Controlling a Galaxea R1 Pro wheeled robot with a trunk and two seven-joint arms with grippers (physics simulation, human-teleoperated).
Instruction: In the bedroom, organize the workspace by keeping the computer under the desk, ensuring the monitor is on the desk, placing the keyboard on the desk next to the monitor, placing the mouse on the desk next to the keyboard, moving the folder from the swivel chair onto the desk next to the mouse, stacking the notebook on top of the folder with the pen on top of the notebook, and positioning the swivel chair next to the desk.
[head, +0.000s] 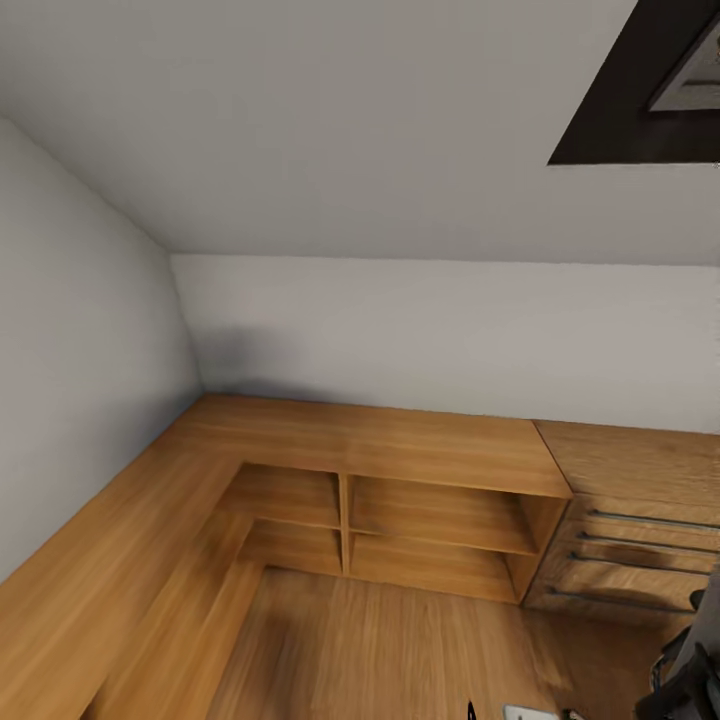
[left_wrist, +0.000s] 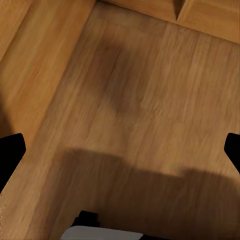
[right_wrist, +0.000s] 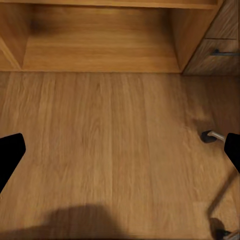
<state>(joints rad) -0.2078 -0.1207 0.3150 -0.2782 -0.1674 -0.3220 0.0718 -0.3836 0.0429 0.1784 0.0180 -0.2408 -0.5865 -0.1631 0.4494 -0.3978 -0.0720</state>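
In the right wrist view, two chrome legs of the swivel chair (right_wrist: 216, 135) reach over the wood floor, each ending in a black castor (right_wrist: 206, 136). My right gripper (right_wrist: 120, 152) hangs open above bare floor, its black fingertips (right_wrist: 10, 155) far apart, with the chair legs just off one fingertip. My left gripper (left_wrist: 120, 150) is open too, over bare floor, with nothing between its fingertips (left_wrist: 10, 152).
A light-wood L-shaped shelf unit (head: 400, 450) with open compartments runs along the white walls. A light-wood drawer chest (head: 640, 520) with long bar handles stands to its right. A grey and black shape (head: 690, 660) fills the lower right corner. Wood floor (head: 380, 650) lies ahead.
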